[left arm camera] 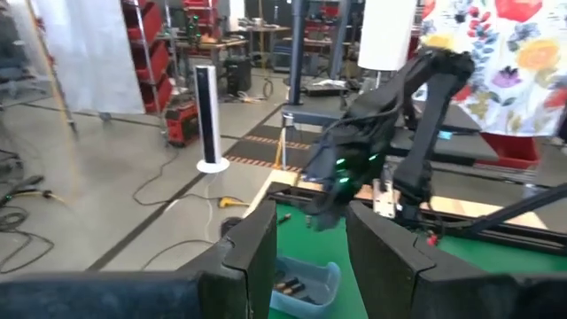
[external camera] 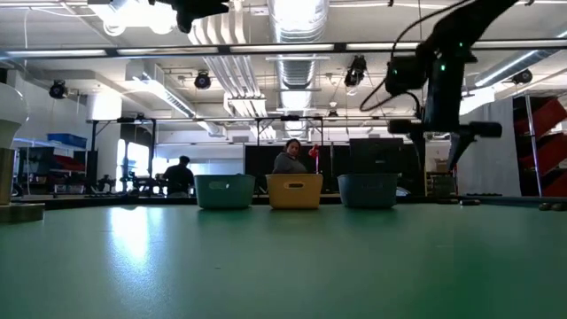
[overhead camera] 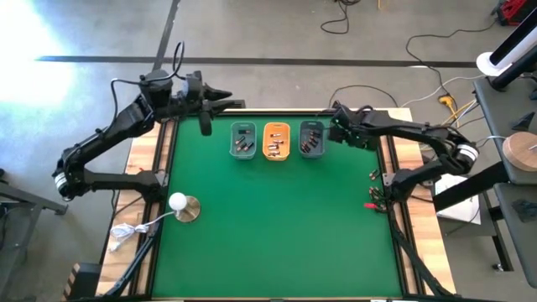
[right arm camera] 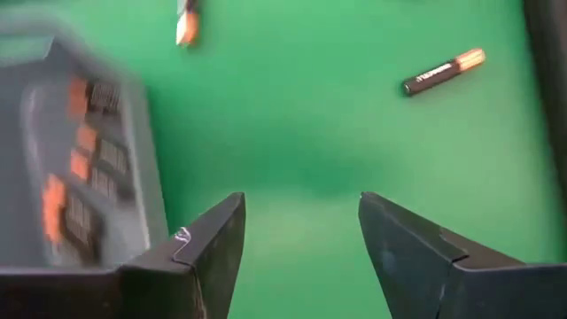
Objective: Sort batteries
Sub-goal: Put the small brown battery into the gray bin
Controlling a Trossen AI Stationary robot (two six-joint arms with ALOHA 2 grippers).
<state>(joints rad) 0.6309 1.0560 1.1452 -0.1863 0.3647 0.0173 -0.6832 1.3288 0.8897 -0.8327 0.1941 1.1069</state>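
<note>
Three small trays stand in a row at the far side of the green mat: grey-blue (overhead camera: 243, 140), orange (overhead camera: 276, 140) and grey (overhead camera: 312, 140), each with batteries inside. My right gripper (overhead camera: 334, 127) hovers open just right of the grey tray. In its wrist view its fingers (right arm camera: 301, 213) frame bare mat, with the grey tray (right arm camera: 80, 168) alongside. One dark battery with an orange end (right arm camera: 443, 73) lies on the mat ahead, and another (right arm camera: 186, 27) farther off. My left gripper (overhead camera: 220, 99) is open and raised over the far left edge; a tray (left arm camera: 306, 283) shows below its fingers (left arm camera: 310, 230).
A white ball on a round base (overhead camera: 180, 204) stands near the mat's left edge, its white cord trailing off the table. Dark batteries and a red object lie at the right edge. The mat's middle and near half (overhead camera: 277, 235) are bare. People show in the room behind (external camera: 288, 158).
</note>
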